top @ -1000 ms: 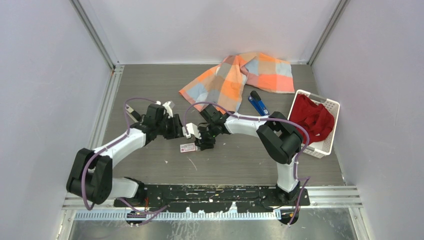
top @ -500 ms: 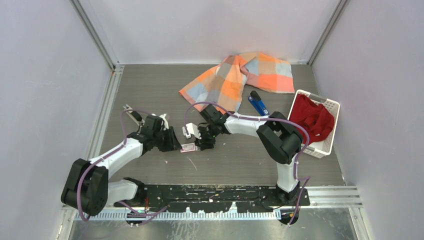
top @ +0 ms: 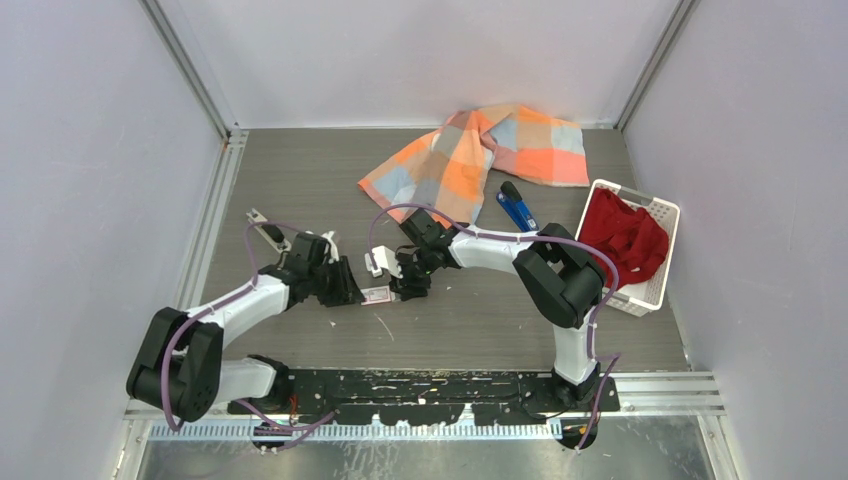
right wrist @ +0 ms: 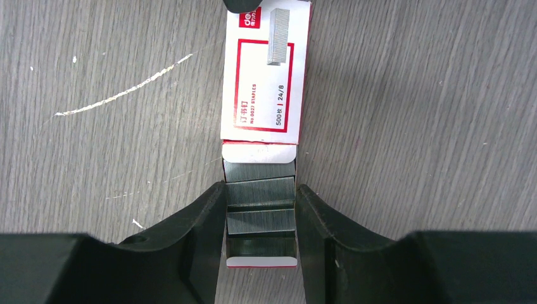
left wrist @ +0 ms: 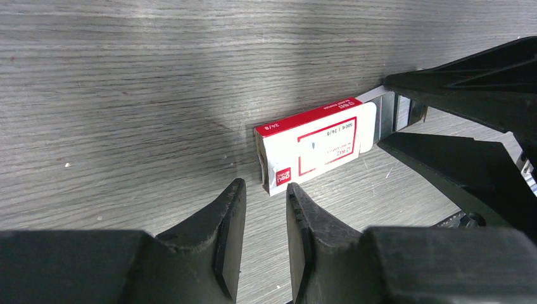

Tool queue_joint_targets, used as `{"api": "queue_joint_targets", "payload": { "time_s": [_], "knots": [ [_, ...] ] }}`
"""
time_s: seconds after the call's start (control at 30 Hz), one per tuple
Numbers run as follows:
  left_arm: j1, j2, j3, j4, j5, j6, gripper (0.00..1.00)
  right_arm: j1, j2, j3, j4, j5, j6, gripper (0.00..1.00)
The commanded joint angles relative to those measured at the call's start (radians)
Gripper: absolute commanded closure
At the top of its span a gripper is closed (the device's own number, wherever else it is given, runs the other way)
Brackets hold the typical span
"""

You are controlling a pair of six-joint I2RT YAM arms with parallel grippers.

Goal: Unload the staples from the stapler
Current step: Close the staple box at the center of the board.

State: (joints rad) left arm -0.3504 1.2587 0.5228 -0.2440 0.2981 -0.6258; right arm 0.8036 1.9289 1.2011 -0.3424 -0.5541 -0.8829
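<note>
The blue stapler [top: 517,208] lies at the back right, beside the checked cloth, away from both grippers. A white-and-red staple box [top: 377,294] [left wrist: 313,149] lies flat mid-table. Its inner tray [right wrist: 261,209] is pulled out, and grey strips of staples [right wrist: 261,193] lie in it. My right gripper [top: 405,280] [right wrist: 261,197] is shut on the tray's two sides. My left gripper [top: 352,293] [left wrist: 265,193] sits low at the box's other end. Its fingers stand a narrow gap apart with nothing between them, the tips just short of the box.
An orange-and-blue checked cloth [top: 480,150] lies at the back. A white basket [top: 655,290] holding red fabric stands at the right. Pale specks [top: 383,325] dot the table in front of the box. Walls close in on the left, the back and the right.
My left arm has swung down and toward the near edge, bringing its gripper to the box's left end, and its jaws have narrowed. The right gripper and the box have not moved.
</note>
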Motion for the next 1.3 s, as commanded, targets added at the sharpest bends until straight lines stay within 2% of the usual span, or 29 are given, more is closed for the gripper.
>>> {"api": "queue_joint_targets", "payload": {
  "time_s": [0.0,0.73,1.27],
  "knots": [
    [0.007,0.003,-0.001,0.039,0.01,-0.005,0.7,-0.003,0.019,-0.026,-0.036,0.107,-0.024,0.58],
    [0.007,0.071,0.009,0.05,0.026,-0.002,0.77,-0.019,0.012,-0.032,-0.041,0.098,-0.026,0.58],
    [0.007,0.086,0.011,0.072,0.029,-0.016,1.0,-0.02,0.009,-0.032,-0.036,0.113,-0.027,0.58]
  ]
}}
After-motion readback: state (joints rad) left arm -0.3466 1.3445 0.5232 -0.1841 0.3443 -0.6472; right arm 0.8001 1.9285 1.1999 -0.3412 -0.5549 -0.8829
